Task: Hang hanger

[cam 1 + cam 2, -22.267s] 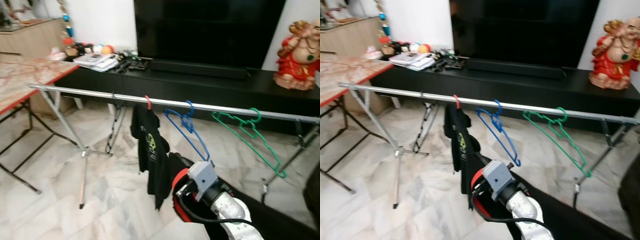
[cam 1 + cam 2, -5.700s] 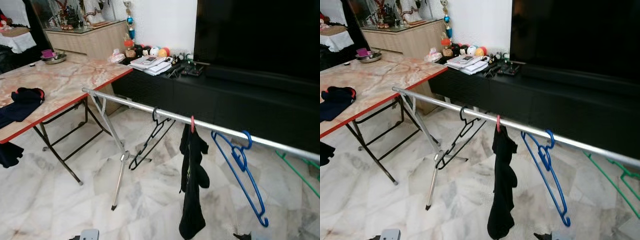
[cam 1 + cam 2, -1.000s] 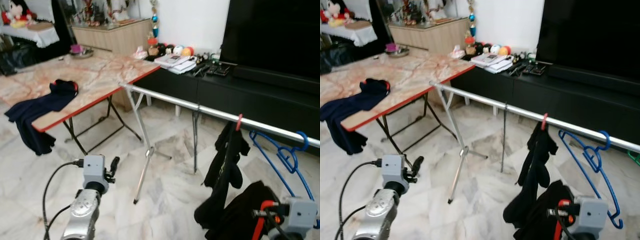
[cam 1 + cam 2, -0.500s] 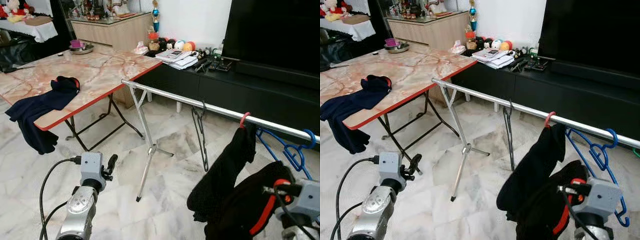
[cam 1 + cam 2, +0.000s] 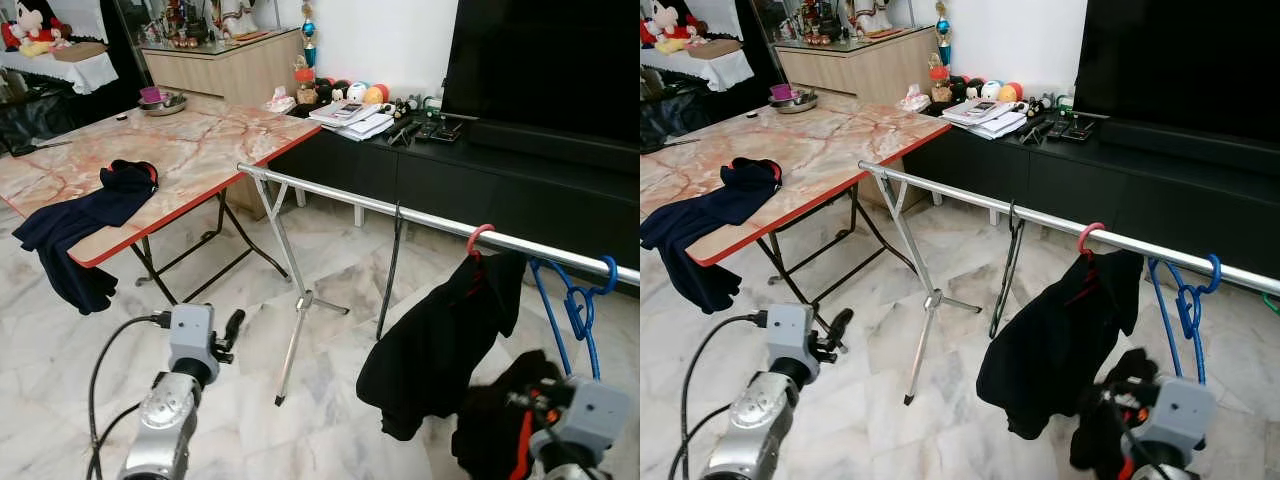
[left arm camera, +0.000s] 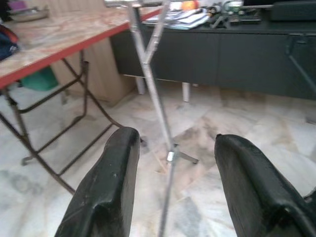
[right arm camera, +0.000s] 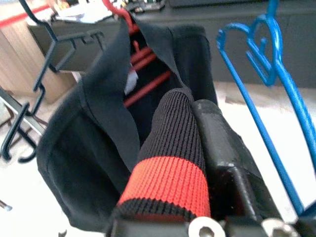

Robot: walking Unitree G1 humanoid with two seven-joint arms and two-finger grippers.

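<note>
A steel clothes rail (image 5: 350, 203) crosses the room on a tripod leg. A red hanger (image 5: 478, 238) hooks over it and carries a black shirt (image 5: 440, 335) that flares toward my right arm. A bare black hanger (image 5: 392, 262) hangs to its left and a blue hanger (image 5: 578, 305) to its right. My right gripper (image 5: 505, 415) is low, just below and right of the shirt's hem, wrapped in black cloth. In the right wrist view a ribbed black cuff with a red band (image 7: 170, 148) covers it. My left gripper (image 6: 175, 140) is open and empty, low on the left.
A marble-top folding table (image 5: 200, 140) with a dark garment (image 5: 80, 215) draped over its edge stands on the left. A low black TV cabinet (image 5: 440, 165) with books and small items runs behind the rail. The rail's tripod foot (image 5: 285, 385) rests on the marble floor.
My right arm has dropped lower and away from the shirt, which is still joined to the black cloth on the gripper. The black hanger has swung edge-on. The left arm has moved well up and over.
</note>
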